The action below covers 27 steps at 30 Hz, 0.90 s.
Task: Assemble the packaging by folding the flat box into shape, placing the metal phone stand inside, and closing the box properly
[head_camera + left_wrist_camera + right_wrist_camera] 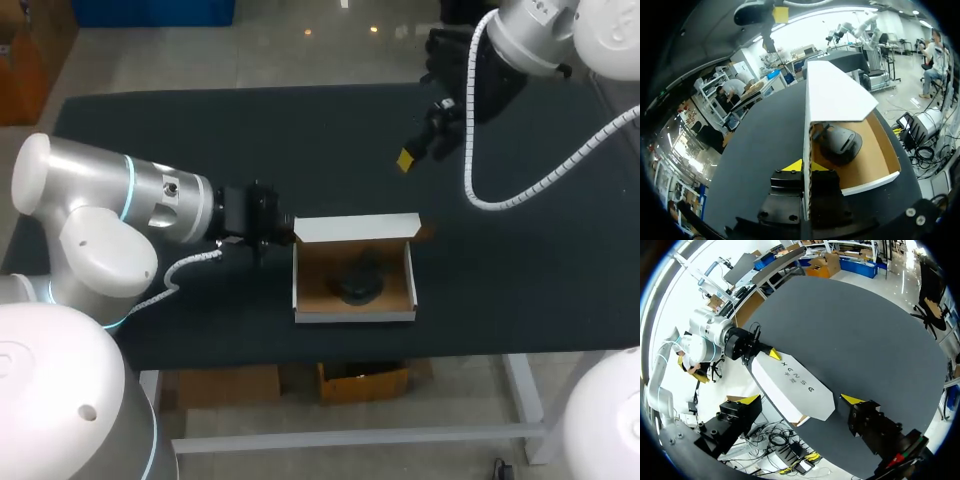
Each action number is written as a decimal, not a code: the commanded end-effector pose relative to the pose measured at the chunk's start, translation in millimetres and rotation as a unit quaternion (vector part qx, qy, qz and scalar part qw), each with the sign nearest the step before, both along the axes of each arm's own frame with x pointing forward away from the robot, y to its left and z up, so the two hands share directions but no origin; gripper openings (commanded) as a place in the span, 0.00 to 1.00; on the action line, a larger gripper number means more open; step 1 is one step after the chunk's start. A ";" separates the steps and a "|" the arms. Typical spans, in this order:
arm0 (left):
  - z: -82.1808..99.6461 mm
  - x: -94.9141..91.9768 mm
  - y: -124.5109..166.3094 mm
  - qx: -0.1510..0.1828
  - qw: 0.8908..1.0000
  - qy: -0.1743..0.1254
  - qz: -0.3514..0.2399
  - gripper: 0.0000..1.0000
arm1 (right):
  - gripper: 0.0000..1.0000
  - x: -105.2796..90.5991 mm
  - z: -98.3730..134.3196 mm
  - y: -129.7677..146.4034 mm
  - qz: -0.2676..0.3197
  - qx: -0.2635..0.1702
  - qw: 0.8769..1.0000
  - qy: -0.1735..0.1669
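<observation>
A white box (355,270) with a brown inside stands open near the table's front edge. Its lid (355,228) rises along the far side. The black phone stand (358,283) lies inside it, also seen as the phone stand (840,142) ahead of my left fingers. My left gripper (806,166) is shut on the lid's left end, one yellow tip on each face; in the head view the left gripper (285,232) meets the box's far left corner. My right gripper (420,145) hangs open above the table, behind the box. Between the right gripper's (801,399) fingers the box lid (792,387) shows far below.
The black table (150,130) stretches wide on the far side and to both sides of the box. Its front edge runs just past the box's near wall. A small brown flap (425,233) sticks out at the box's far right corner.
</observation>
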<state>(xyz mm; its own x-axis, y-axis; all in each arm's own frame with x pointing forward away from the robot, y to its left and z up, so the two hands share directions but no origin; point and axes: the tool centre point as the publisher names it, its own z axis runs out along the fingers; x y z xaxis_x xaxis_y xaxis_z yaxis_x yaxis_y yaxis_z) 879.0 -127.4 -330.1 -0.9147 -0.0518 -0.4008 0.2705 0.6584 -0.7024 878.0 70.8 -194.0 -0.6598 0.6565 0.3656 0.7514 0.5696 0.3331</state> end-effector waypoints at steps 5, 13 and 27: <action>-3.8 -0.1 -2.4 0.002 1.000 0.001 0.000 0.00 | 1.00 3.1 -6.0 1.9 -0.052 -0.023 0.995 0.079; -5.5 -2.9 -3.7 0.014 1.000 -0.015 0.003 0.00 | 1.00 -5.6 -14.5 -5.7 -0.090 -0.040 0.981 0.169; -13.2 -17.0 -9.7 0.045 0.995 -0.089 0.001 0.00 | 1.00 -17.3 -32.6 -13.7 -0.145 -0.061 0.951 0.267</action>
